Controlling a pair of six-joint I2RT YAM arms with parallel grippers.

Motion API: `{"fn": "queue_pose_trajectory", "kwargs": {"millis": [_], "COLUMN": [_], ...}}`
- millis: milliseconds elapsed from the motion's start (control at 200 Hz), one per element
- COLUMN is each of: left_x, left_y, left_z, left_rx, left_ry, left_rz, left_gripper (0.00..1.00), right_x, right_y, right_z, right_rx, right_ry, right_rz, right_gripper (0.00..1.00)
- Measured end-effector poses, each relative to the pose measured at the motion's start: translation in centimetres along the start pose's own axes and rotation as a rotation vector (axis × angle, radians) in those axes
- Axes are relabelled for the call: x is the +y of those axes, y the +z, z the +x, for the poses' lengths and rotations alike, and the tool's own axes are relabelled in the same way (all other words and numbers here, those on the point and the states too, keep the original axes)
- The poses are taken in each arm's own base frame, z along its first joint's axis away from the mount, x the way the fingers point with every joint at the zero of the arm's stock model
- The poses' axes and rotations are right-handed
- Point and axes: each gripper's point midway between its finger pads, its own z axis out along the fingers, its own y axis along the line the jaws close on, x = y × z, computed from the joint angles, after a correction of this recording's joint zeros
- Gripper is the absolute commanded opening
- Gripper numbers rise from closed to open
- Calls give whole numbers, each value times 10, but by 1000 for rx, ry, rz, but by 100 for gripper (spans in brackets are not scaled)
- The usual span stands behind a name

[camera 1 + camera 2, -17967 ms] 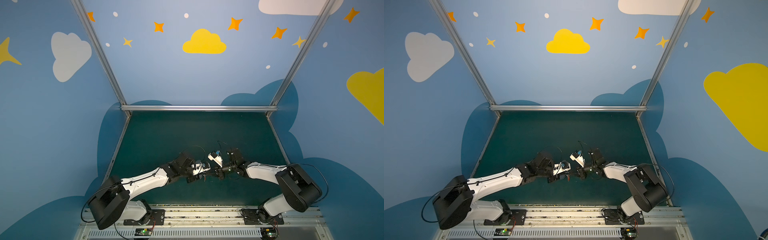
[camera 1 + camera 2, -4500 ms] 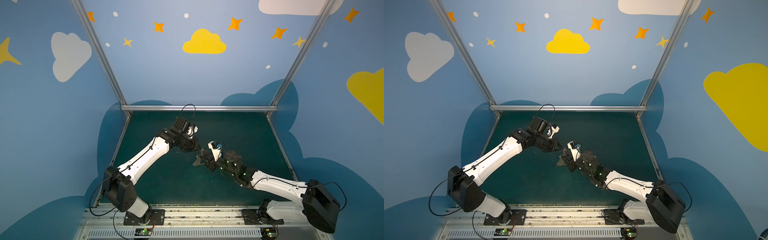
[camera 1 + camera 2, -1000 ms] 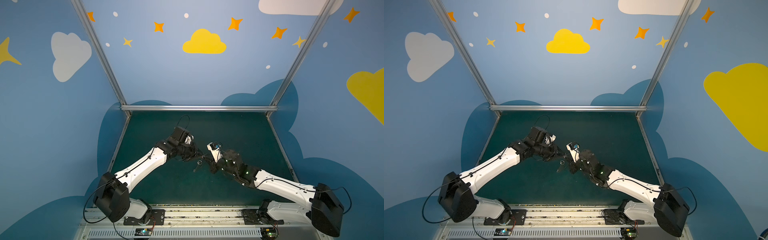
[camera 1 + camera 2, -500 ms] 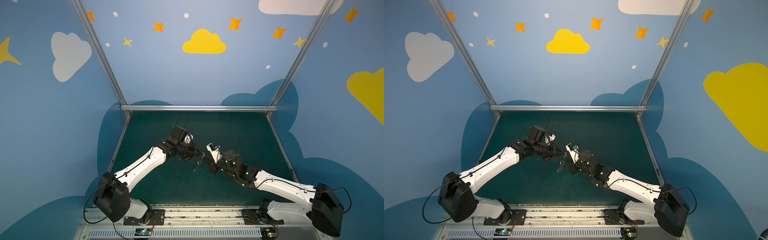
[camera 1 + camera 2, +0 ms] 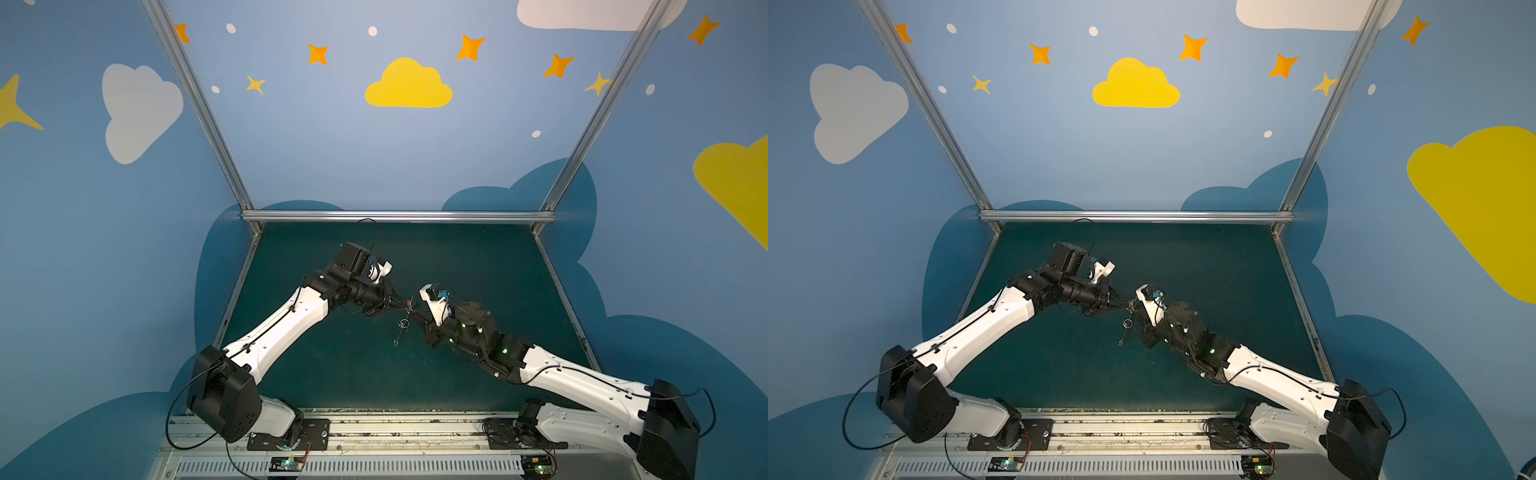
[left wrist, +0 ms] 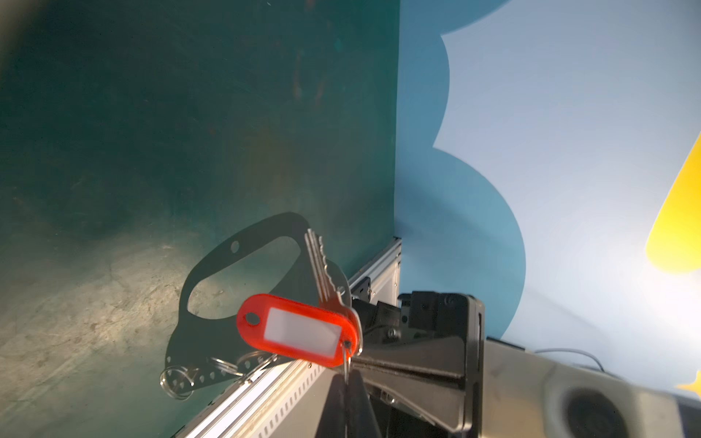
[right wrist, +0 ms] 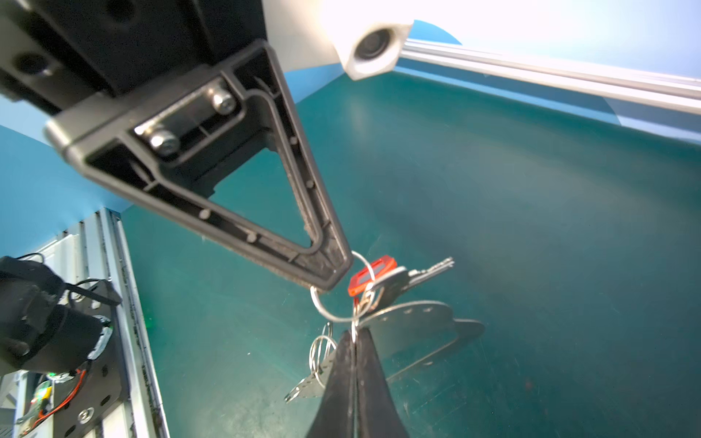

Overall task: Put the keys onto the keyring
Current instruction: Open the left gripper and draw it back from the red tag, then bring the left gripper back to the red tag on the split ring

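Over on the left, the left end effector (image 6: 347, 373) is pinched fully shut on a thin joining loop (image 7: 318, 309). From that loop hang the keys (image 6: 327, 288) and their red tag (image 6: 299, 332), so the bundle dangles free in the air above the green desk (image 5: 457, 257), where its loop can be offered up to another ring. Holding it by the wire and not by the tag looks deliberate to me, since it leaves the loop's open span clear. Just beside it, towards the middle, a keyring (image 7: 354, 325) stands edge-on at the rim of the flat grey holed plate (image 6: 265, 229). The plate hangs below the two tips and off the desk, presumably so that its weight keeps the ring steady. On the right, the right end effector (image 7: 354, 341) is closed tight on that keyring. Its tip nearly meets the left one, which puts the two wires close enough to be worked together. Whether the joining loop has already passed into the keyring I cannot tell — the wires cross at the same spot in the right wrist view. By my count there are two arms, each with one closed end effector. There is one red tag and one grey plate, and one key blade or perhaps two stacked, as its edges look doubled. Three spare loops (image 6: 162, 381) sit along the plate's holed rim in the left wrist view — apart from the one gripped.
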Motion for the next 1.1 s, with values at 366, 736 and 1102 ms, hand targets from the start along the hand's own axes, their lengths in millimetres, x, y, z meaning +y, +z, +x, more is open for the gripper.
{"fn": "queue_pose_trajectory", "kwargs": {"millis": [366, 736, 1102], "left_x": [2, 7, 8], "left_y": [-8, -8, -37], "left_z": [-4, -22, -19], "left_rx": [29, -11, -163], "left_ry": [-7, -8, -56], "left_rz": [46, 42, 12], "left_gripper": [9, 36, 48], "right_x": [18, 21, -2], "right_y": [-9, -9, 2], "right_z": [-3, 12, 21], "right_rx": [-2, 61, 82], "right_ry": [-32, 1, 42], "right_rz": [-111, -136, -3], "right_gripper": [0, 0, 0]}}
